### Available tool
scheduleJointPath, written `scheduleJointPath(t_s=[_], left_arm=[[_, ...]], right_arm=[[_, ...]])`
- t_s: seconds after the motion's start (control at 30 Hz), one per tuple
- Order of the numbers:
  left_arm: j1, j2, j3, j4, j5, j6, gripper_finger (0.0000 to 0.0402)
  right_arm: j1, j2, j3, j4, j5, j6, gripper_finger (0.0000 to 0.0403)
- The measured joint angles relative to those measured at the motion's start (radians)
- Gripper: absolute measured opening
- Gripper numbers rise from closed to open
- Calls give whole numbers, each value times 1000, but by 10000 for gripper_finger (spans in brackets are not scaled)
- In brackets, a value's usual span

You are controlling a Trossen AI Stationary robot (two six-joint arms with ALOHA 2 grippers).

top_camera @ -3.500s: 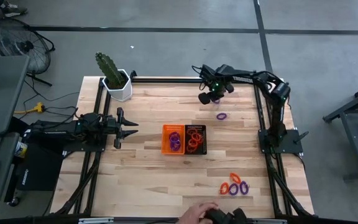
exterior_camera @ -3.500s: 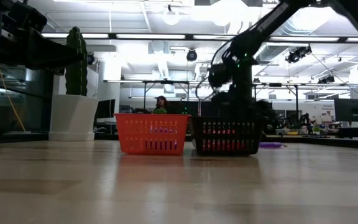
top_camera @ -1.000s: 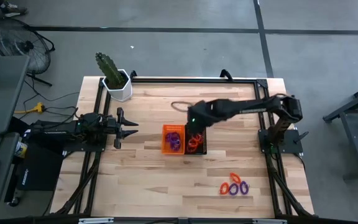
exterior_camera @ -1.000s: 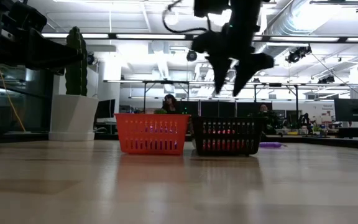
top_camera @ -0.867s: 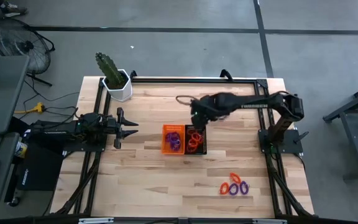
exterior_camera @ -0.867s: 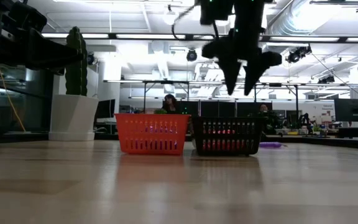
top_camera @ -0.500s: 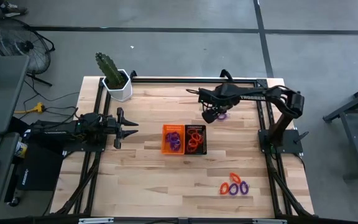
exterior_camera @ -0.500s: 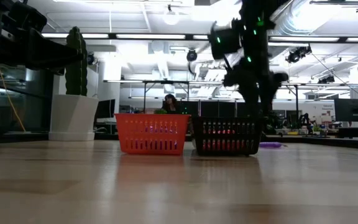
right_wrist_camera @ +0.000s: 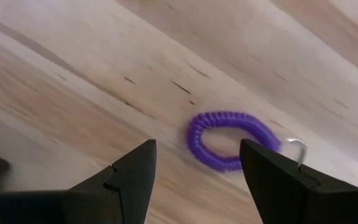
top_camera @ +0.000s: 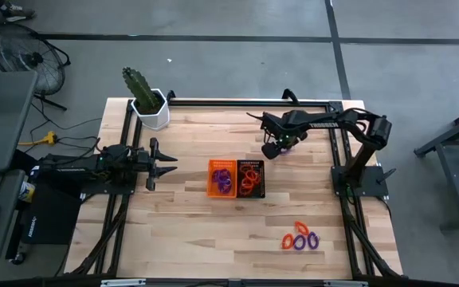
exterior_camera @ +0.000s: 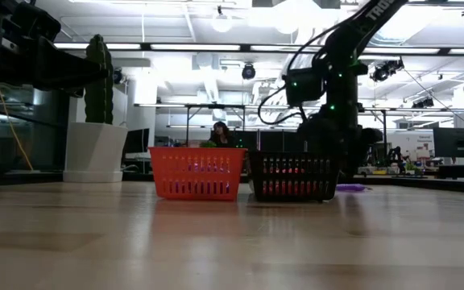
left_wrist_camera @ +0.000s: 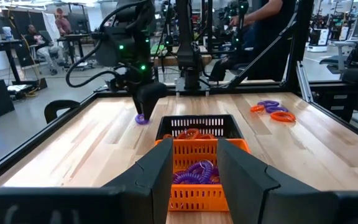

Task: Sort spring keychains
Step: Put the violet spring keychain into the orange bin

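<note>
Right wrist view: the right hand (right_wrist_camera: 194, 171), fingers apart, hangs over a purple spring keychain (right_wrist_camera: 229, 140).

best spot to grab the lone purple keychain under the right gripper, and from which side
Come straight down on the purple spring keychain; it lies flat on the table as an open oval coil. Probably pinch one long side of the coil, one finger inside the loop, away from the metal ring at its end. The right gripper is open above it.
</note>
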Motion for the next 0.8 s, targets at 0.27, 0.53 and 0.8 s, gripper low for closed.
scheduleJointPath(t_s=[0.27,0.53,0.8], left_arm=[[0,0,0,0,0,0,122],[0,0,0,0,0,0,122],[0,0,0,0,0,0,122]], right_arm=[[-16,12,-15,46,-26,12,226],[-20,69,-12,67,-63,20,226],[-22,75,-12,67,-71,42,186]])
